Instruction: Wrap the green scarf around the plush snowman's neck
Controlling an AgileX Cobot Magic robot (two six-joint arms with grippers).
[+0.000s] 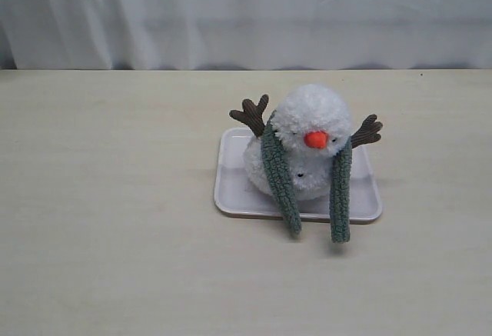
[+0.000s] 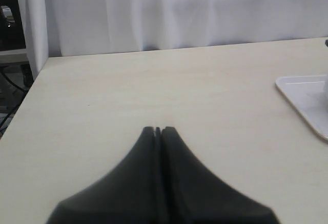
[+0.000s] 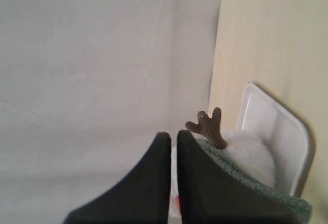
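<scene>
The plush snowman sits on a white tray, orange nose facing the front. The green scarf comes out from behind its head on both sides. Its two ends hang down the front and reach past the tray's front edge. The neck is covered by the scarf and the head. Neither gripper shows in the exterior view. My left gripper is shut and empty above bare table, apart from the tray. My right gripper is shut with nothing in it, pointing from well away toward the snowman, its scarf and a brown twig arm.
A white curtain hangs along the back of the light wooden table. The table's side edge shows in the left wrist view, with dark clutter beyond it.
</scene>
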